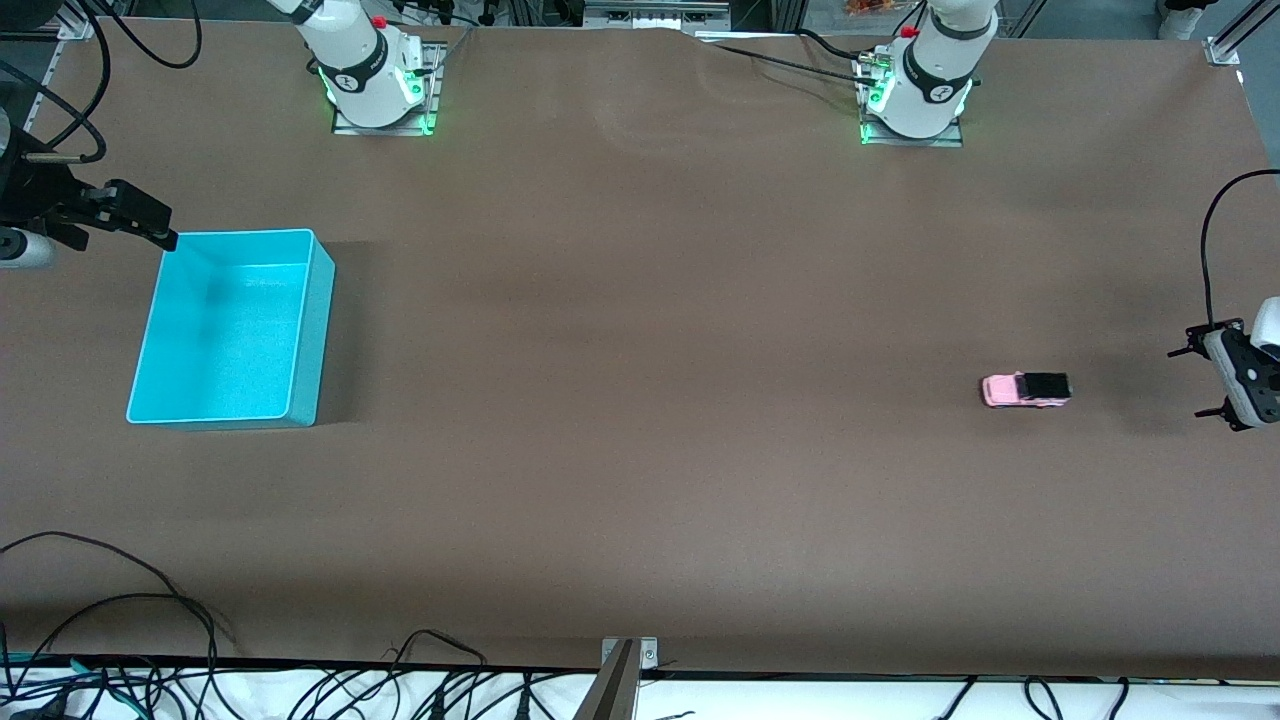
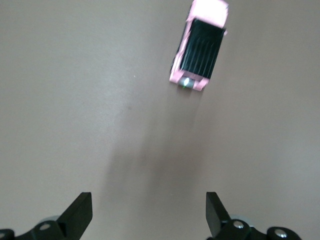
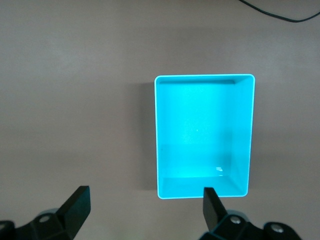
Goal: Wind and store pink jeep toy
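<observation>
The pink jeep toy (image 1: 1025,390) stands on its wheels on the brown table toward the left arm's end, its black roof showing in the left wrist view (image 2: 200,50). My left gripper (image 2: 148,212) is open with nothing between its fingers. It hangs over bare table beside the jeep, clear of it, at the table's end (image 1: 1243,378). The turquoise bin (image 1: 312,330) sits empty toward the right arm's end. My right gripper (image 3: 145,207) is open and empty, up in the air by the bin's corner (image 1: 150,225), with the bin's rim (image 3: 204,76) in its wrist view.
Both arm bases (image 1: 380,80) (image 1: 915,95) stand along the table's edge farthest from the front camera. Cables (image 1: 120,620) lie along the edge nearest that camera, with a metal bracket (image 1: 625,670) at its middle. Brown table stretches between bin and jeep.
</observation>
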Robot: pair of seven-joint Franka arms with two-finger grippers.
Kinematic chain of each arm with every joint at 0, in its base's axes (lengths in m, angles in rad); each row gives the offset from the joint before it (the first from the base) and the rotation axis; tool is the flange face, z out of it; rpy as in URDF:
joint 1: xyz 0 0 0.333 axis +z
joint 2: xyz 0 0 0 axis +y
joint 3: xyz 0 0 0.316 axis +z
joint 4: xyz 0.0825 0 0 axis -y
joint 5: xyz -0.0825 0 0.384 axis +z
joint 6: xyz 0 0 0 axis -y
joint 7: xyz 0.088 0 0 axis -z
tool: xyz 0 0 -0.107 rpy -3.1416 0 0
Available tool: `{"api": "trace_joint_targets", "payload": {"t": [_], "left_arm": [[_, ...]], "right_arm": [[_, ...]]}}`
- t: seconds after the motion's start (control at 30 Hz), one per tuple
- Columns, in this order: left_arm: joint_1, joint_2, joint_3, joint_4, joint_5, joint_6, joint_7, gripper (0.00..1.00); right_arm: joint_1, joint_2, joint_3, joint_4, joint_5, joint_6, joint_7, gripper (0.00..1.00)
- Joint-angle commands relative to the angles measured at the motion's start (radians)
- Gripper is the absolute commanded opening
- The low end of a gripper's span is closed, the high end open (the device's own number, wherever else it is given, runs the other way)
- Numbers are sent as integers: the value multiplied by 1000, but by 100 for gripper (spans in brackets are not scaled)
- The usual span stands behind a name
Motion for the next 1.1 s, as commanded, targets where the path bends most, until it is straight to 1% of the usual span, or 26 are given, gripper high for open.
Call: {"api": "trace_joint_targets", "payload": {"t": [0.0, 0.2, 0.37, 0.53, 0.8, 0.93, 1.07], "left_arm": [[-28, -35, 4, 30, -23, -99, -143, 100], [-54, -77, 1, 39, -23, -182, -307, 100], [-97, -127, -1, 39, -21, -225, -399, 100], [-142, -185, -2, 41, -18, -297, -500, 100], [-226, -239, -2, 108, -9, -481, -692, 100], [-278, -263, -4, 137, -9, -546, -801, 100], [-335, -294, -4, 139, -9, -592, -942, 100]], "right_arm": [[2, 9, -5, 25, 13, -20, -9, 100], [2, 9, -5, 25, 13, -20, -9, 100], [2, 9, -5, 25, 13, -20, -10, 100], [2, 8, -5, 25, 13, -20, -9, 100], [2, 9, -5, 25, 13, -20, -9, 100], [2, 9, -5, 25, 13, -20, -10, 100], [2, 9, -5, 25, 13, -20, -10, 100]]}}
